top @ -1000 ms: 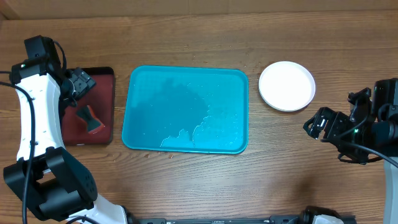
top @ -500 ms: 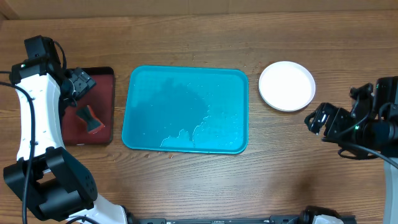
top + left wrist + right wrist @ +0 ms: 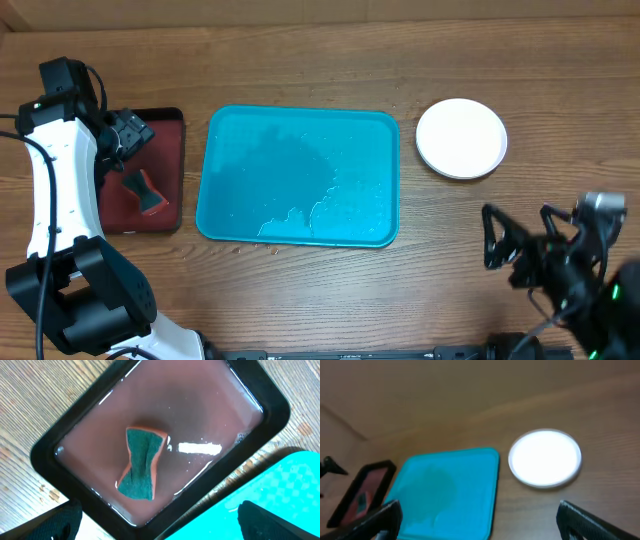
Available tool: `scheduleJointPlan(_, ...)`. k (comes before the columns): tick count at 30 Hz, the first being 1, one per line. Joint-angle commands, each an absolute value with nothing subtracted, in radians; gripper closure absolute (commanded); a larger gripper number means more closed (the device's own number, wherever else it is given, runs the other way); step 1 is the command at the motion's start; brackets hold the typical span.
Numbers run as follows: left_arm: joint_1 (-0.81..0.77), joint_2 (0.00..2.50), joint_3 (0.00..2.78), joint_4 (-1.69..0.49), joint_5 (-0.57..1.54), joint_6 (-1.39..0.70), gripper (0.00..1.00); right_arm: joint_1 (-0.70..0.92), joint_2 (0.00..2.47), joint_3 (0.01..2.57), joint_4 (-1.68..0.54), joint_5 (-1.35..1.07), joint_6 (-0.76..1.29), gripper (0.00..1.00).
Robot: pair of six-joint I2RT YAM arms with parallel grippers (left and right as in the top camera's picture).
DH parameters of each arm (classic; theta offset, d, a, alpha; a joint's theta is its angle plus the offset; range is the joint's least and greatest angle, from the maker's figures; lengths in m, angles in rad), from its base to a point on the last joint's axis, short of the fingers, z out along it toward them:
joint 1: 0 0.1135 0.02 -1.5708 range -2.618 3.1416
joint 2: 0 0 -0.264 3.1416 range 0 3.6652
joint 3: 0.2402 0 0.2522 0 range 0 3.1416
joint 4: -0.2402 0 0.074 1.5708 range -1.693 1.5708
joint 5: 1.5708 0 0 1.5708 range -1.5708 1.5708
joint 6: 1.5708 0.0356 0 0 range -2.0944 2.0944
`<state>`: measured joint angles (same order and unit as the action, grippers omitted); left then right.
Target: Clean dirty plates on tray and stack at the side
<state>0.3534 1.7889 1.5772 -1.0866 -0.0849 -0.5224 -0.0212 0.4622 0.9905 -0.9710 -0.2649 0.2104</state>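
I see the wet-streaked tray (image 3: 298, 175) at overhead centre and the white plate (image 3: 461, 138) on the desk (image 3: 450, 60), upper right. My left gripper (image 3: 157, 520) hangs wide over the sponge (image 3: 141, 462) in the dark red tray (image 3: 75, 435). The right gripper (image 3: 515, 240), lower right, is equally wide.

A brown wooden desk (image 3: 320, 295) with dark, streaky grain running left to right fills the overhead view. Along its far edge runs a paler tan strip (image 3: 300, 10). The lighting is soft and even.

Glossy wet plastic tray (image 3: 300, 170); seemingly matt wooden table (image 3: 300, 65).
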Motion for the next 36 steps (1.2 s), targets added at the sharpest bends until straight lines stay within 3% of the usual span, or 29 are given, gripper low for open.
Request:
scheduleJointPlan(1, 0.347, 1.778, 1.589, -1.088, -0.085, -0.531, 0.0, -0.004, 0.303, 0.844, -0.897, -0.263, 0.222, 0.0)
scheduleJointPlan(7, 0.347, 1.778, 1.589, -1.088, -0.085, -0.531, 0.0, 0.017, 0.128, 0.634, -0.73, -0.262, 0.241, 0.0)
scheduleJointPlan(19, 0.347, 1.778, 1.589, -1.088, -0.085, -0.531, 0.0, 0.052, 0.043, 0.282, -0.242, -0.212, 0.303, 0.0)
scheduleJointPlan(36, 0.347, 1.778, 1.589, -1.088, -0.085, -0.531, 0.0, 0.06, 0.003, 0.007, 0.044, 0.007, 0.374, 0.0)
